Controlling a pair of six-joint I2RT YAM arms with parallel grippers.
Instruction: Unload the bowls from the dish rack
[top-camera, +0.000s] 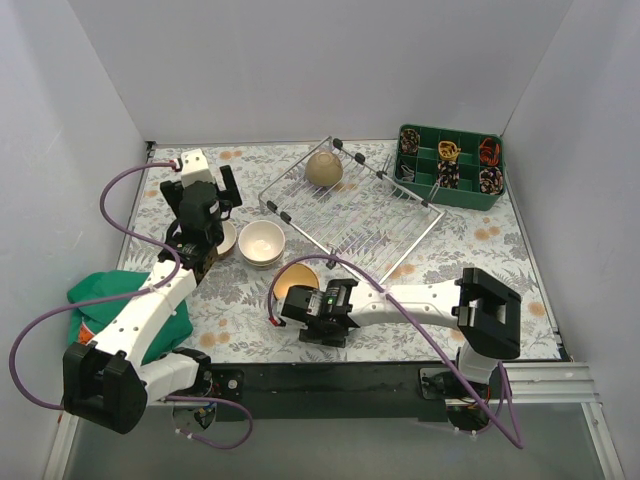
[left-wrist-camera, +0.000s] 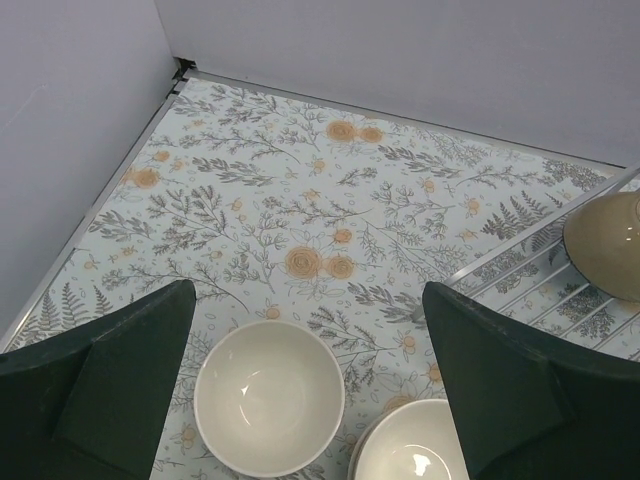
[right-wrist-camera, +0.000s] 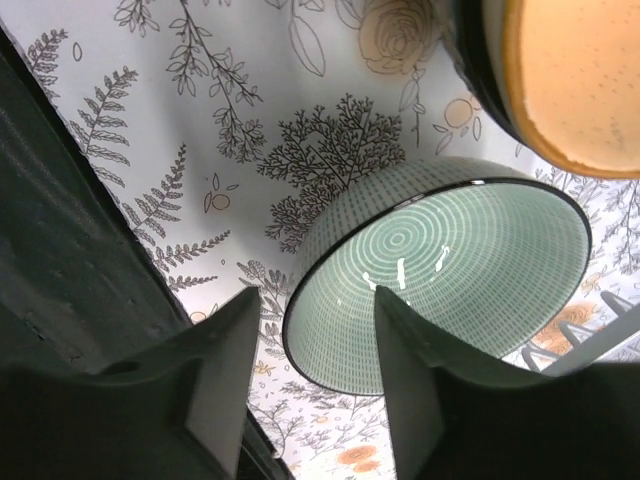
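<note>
**One bowl in rack; both hands released**

Right hand (right-wrist-camera: 318, 300): fingers spread astride the green bowl (right-wrist-camera: 440, 260) rim at lower centre, gripping nothing. The bowl is on the counter (top-camera: 450, 250) beside an orange-lined dark bowl (right-wrist-camera: 570, 80). Left hand (left-wrist-camera: 308, 290) gapes above two cream bowls (left-wrist-camera: 268, 395) at frame bottom. Unloaded bowls are grouped clear of the dish rack (top-camera: 370, 225). Tan bowl (top-camera: 324, 168) sits in it, upper centre; likely next.

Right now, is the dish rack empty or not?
Not empty: one tan bowl sits in the dish rack, near its far corner.
</note>
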